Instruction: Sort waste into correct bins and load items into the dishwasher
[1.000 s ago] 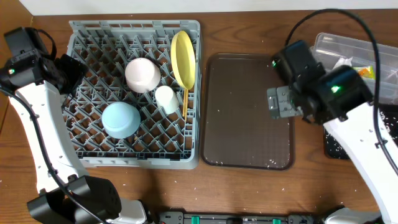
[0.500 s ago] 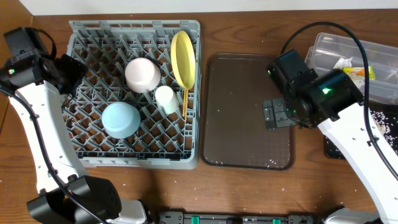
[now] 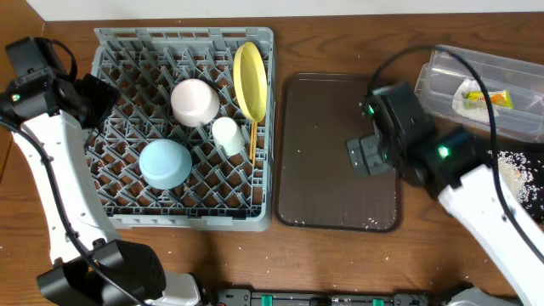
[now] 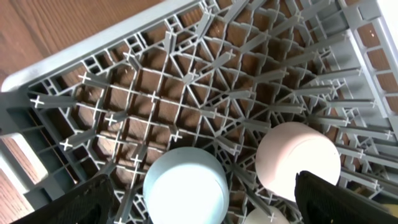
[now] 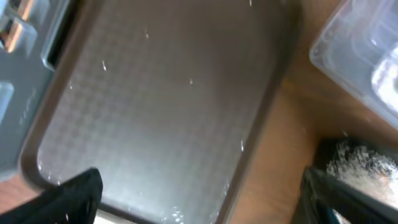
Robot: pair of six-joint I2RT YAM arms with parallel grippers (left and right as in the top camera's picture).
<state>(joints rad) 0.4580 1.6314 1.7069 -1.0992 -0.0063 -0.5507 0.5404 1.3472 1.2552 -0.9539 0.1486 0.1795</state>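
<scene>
Rack: grey dish rack (image 3: 184,34) stands at the table's left, loaded.
Dishes: pale pink bowl (image 3: 197,101) and light blue bowl (image 3: 165,163) sit upturned among the pegs; small white cup (image 3: 226,136) lies between them and the yellow plate (image 3: 249,81), which stands on edge at the rack's right side, with chopsticks (image 3: 253,143) just below it.
Waste: white tissue (image 3: 464,90) and wrapper (image 3: 494,98) lie in the clear tub (image 3: 439,78); crumbs (image 3: 508,159) are scattered on the black tray (image 3: 534,163).
Left gripper (image 3: 104,98): jaws spread wide, holding nothing, above the rack's left side.
Right gripper (image 3: 367,157): jaws spread wide, holding nothing, over the brown serving tray (image 3: 327,183).
</scene>
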